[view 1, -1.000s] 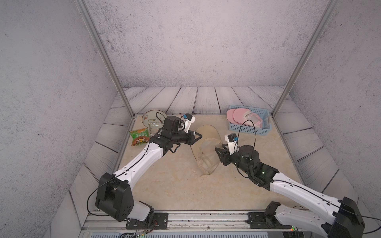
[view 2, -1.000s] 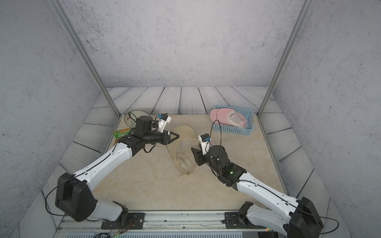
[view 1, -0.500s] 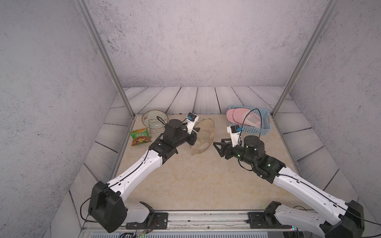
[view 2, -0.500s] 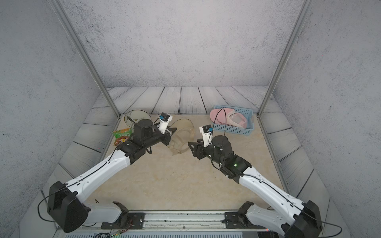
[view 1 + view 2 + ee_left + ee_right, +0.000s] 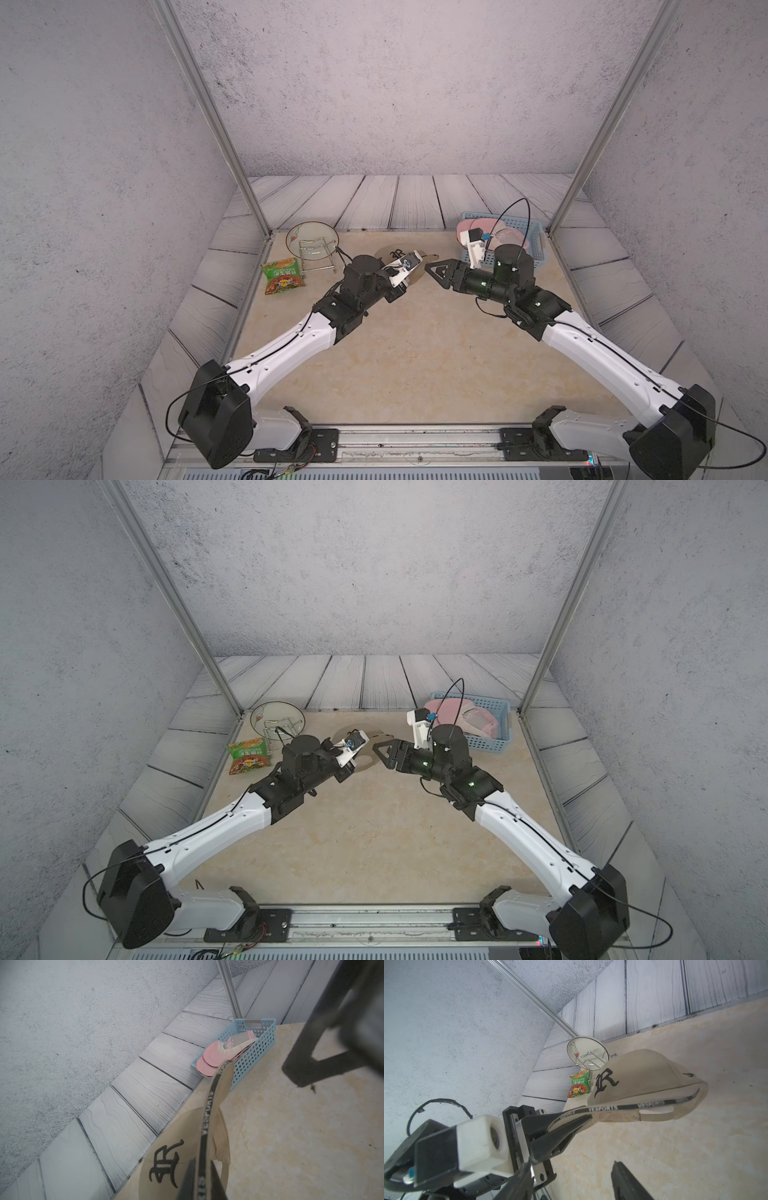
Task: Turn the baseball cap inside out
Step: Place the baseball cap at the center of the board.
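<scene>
Both arms stretched forward, angled inward — left gripper [image 5: 584, 1125] pinched tight, right gripper [image 5: 435, 272] facing it with jaws parted, the two near each other but not touching.

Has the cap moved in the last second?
Yes. The beige cap, pinched in the left hand, has swung round as the wrist turned. In a top view it now hangs level with the plate rack.

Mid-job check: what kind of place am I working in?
Probably a staged robot test cell, not a real room: stone-look wall panels, aluminium frame posts, and a metal mounting rail up front.
</scene>
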